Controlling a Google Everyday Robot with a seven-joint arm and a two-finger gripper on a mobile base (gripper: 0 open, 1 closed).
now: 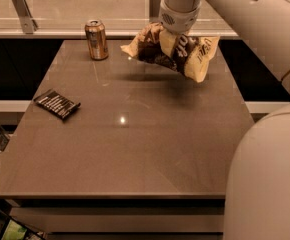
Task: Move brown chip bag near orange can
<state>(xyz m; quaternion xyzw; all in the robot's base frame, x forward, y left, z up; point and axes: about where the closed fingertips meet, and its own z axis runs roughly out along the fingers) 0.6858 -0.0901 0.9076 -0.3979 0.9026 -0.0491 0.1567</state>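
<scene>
Tool (174, 33) with brown chip bag (195, 59) above grey-brown table (135, 154), glass railing (75, 9) behind

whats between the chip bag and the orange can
Only bare table in the camera view, between the orange can and the brown chip bag, which the gripper holds from above.

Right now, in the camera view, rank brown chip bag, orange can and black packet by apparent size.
1. brown chip bag, held by the end effector over the table's far side.
2. black packet and orange can look alike; packet sits nearer the camera, so unranked.
</scene>
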